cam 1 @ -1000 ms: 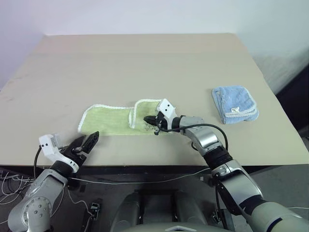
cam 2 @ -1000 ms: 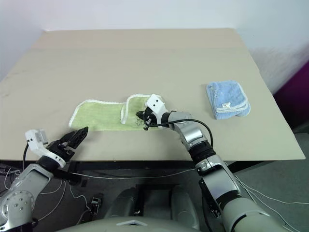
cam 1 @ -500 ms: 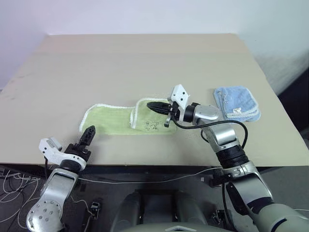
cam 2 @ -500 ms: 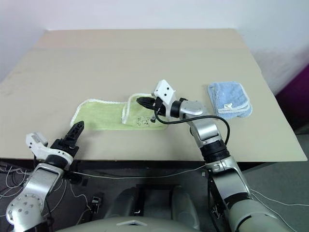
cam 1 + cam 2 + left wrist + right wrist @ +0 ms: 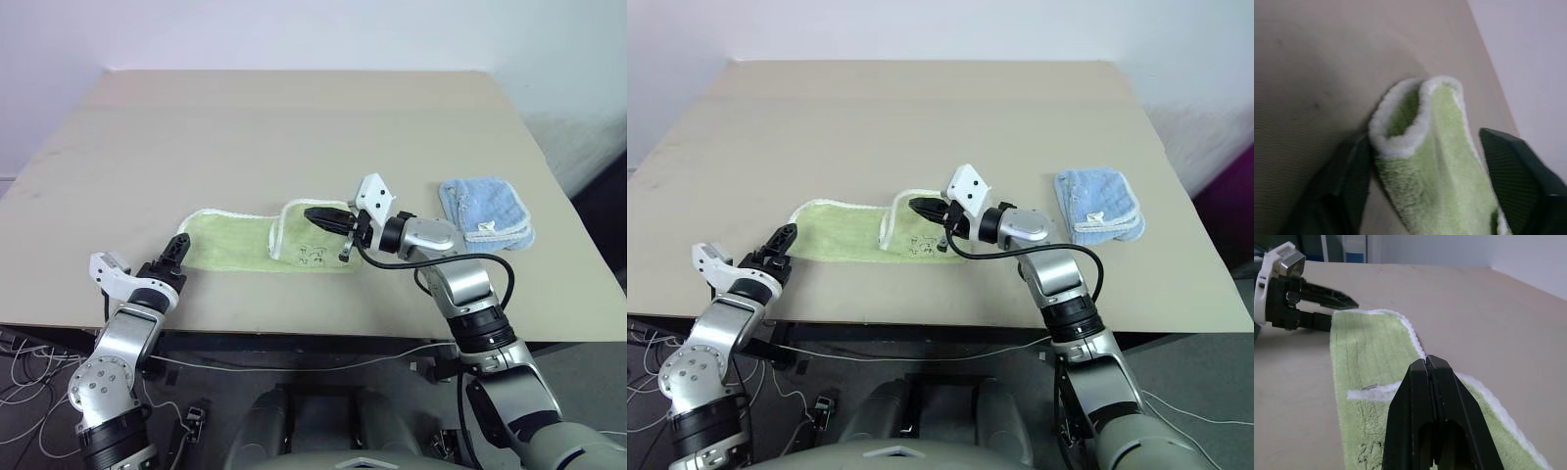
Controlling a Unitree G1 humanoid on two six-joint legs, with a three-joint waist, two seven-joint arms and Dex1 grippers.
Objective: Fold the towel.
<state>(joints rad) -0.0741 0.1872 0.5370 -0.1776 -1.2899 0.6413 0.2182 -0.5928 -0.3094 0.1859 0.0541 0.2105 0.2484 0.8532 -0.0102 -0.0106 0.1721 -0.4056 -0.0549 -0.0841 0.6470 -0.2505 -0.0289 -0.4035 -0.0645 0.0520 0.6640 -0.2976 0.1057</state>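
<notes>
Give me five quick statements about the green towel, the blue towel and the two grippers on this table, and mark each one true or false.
1. The green towel lies flat with its right end folded over onto itself. True.
2. The right gripper is wide open. False: its fingers are pressed shut, with nothing between them, above the folded part.
3. The left gripper has the green towel's left end between its open fingers. True.
4. The blue towel is spread out flat at the middle of the table. False: it lies folded near the table's right edge, apart from the green towel.
5. The blue towel lies on top of the green towel. False: bare table separates them.
</notes>
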